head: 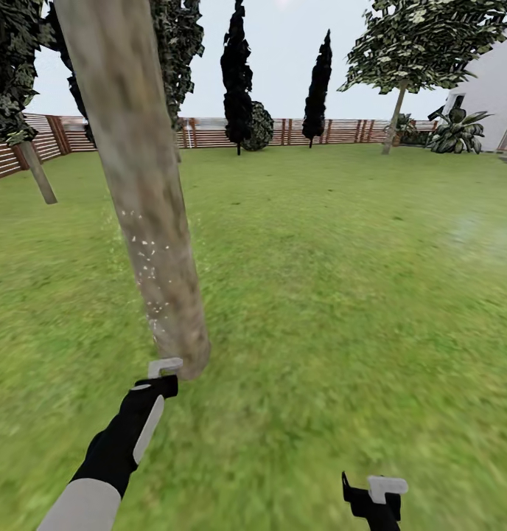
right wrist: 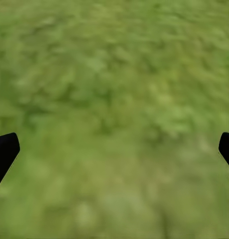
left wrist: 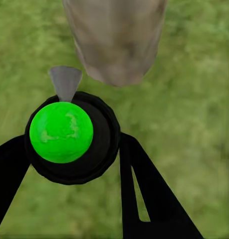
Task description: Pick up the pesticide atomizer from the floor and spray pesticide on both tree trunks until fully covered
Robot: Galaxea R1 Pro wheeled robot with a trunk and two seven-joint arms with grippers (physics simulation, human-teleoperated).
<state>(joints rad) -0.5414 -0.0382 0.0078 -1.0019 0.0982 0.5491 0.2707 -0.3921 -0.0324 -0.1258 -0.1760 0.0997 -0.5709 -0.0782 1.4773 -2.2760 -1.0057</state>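
Right gripper (head: 377, 495) low over the grass (head: 342, 295), fingers spread wide apart with nothing between them; its fingertips (right wrist: 5, 149) sit at the far edges of the wrist view. Left gripper (left wrist: 77, 164) extended forward, clamped on the pesticide atomizer (left wrist: 69, 137): green round top, black collar, grey nozzle (left wrist: 65, 82) pointing at the trunk base. Near tree trunk (head: 139, 192) stands just beyond the left gripper, leaning, flecked with white specks (head: 147, 273) midway up. Farther off: second tree (head: 408, 44), dark cypresses (head: 237, 74), wooden fence (head: 224, 133), white building (head: 497, 88) at right.
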